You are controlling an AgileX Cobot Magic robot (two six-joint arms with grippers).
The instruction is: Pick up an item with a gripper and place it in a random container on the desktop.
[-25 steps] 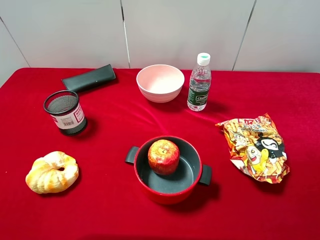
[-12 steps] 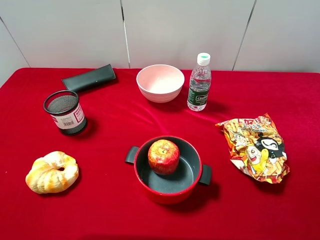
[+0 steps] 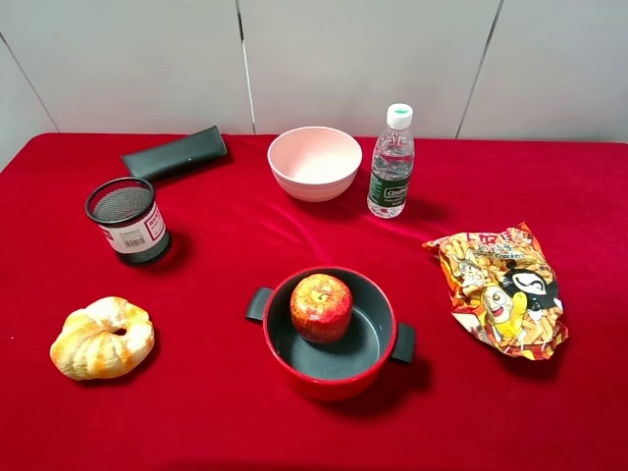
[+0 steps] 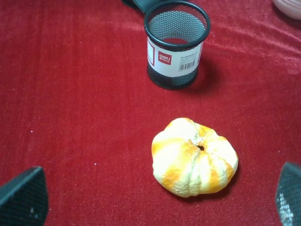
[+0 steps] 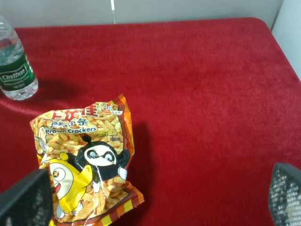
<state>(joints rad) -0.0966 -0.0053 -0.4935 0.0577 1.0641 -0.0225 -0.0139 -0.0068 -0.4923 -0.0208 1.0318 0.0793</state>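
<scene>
- The apple [image 3: 321, 306] sat inside the red pot [image 3: 368, 373], toward its left side, on the near middle of the desktop [image 3: 226, 402].
- No arm appeared in the exterior high view.
- The left gripper [image 4: 155, 200] had its fingers [image 4: 23, 200] spread wide apart, empty, above the bread roll [image 4: 194, 157]; the mesh cup [image 4: 175, 44] stood farther off.
- The right gripper [image 5: 155, 200] had its fingers [image 5: 26, 200] spread wide apart, empty, above the snack bag [image 5: 87, 157]; the water bottle [image 5: 15, 70] stood beyond the bag.
- The pink bowl [image 3: 314, 162] stood at the far middle, left of the bottle.
</scene>
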